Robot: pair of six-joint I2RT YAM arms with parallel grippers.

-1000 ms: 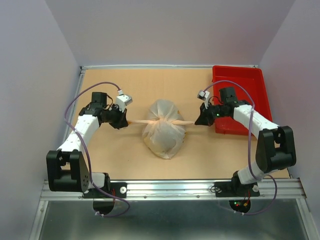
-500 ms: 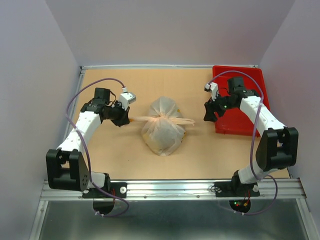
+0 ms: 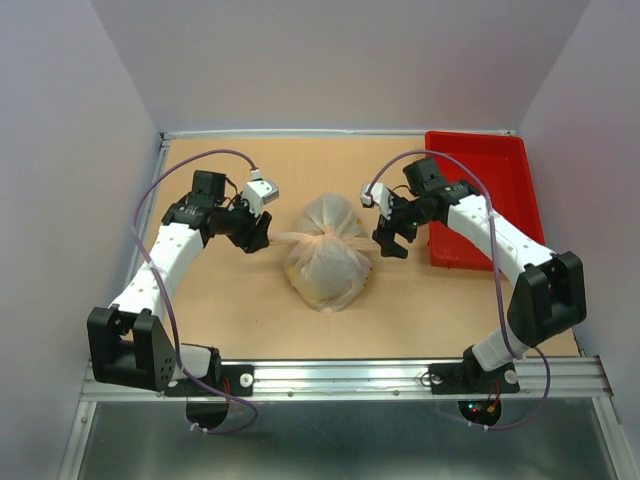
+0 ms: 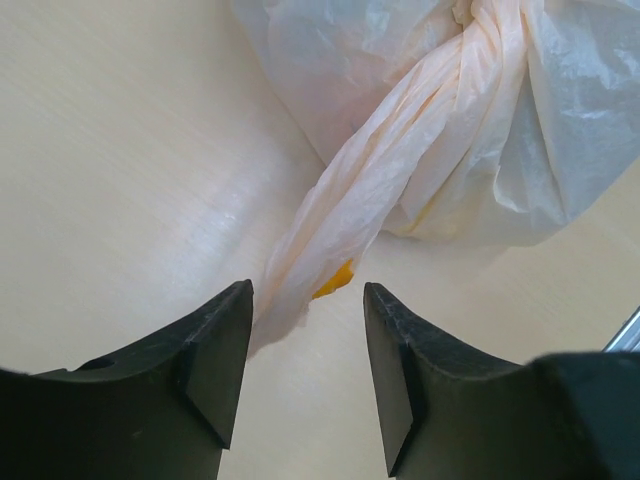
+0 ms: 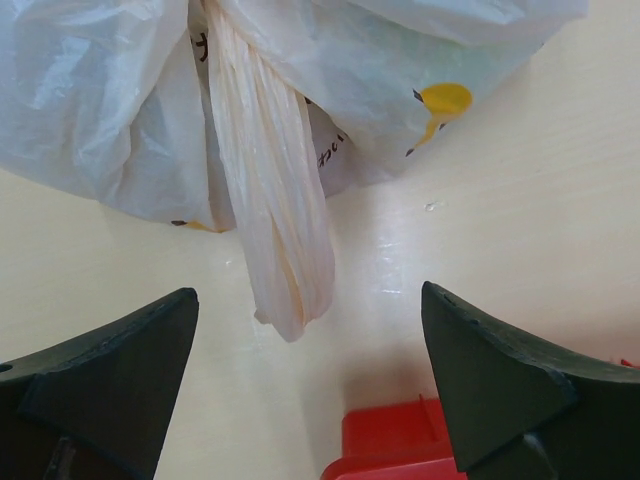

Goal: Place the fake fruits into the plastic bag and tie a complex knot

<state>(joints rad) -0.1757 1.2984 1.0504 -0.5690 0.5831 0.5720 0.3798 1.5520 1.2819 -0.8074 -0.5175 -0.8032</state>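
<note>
Left gripper (image 4: 305,320) unclenched astride the knot's (image 3: 325,238) left tail; right gripper (image 5: 308,300) spread wide around its right tail; tails parallel to the tabletop's (image 3: 230,315) near edge.

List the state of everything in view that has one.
plastic bag, tied shut, lying on the table
knot, tied, two ends sticking out sideways
left gripper, open, one knot end between its fingers, not clamped
right gripper, open wide, other knot end between its fingers, untouched
</note>
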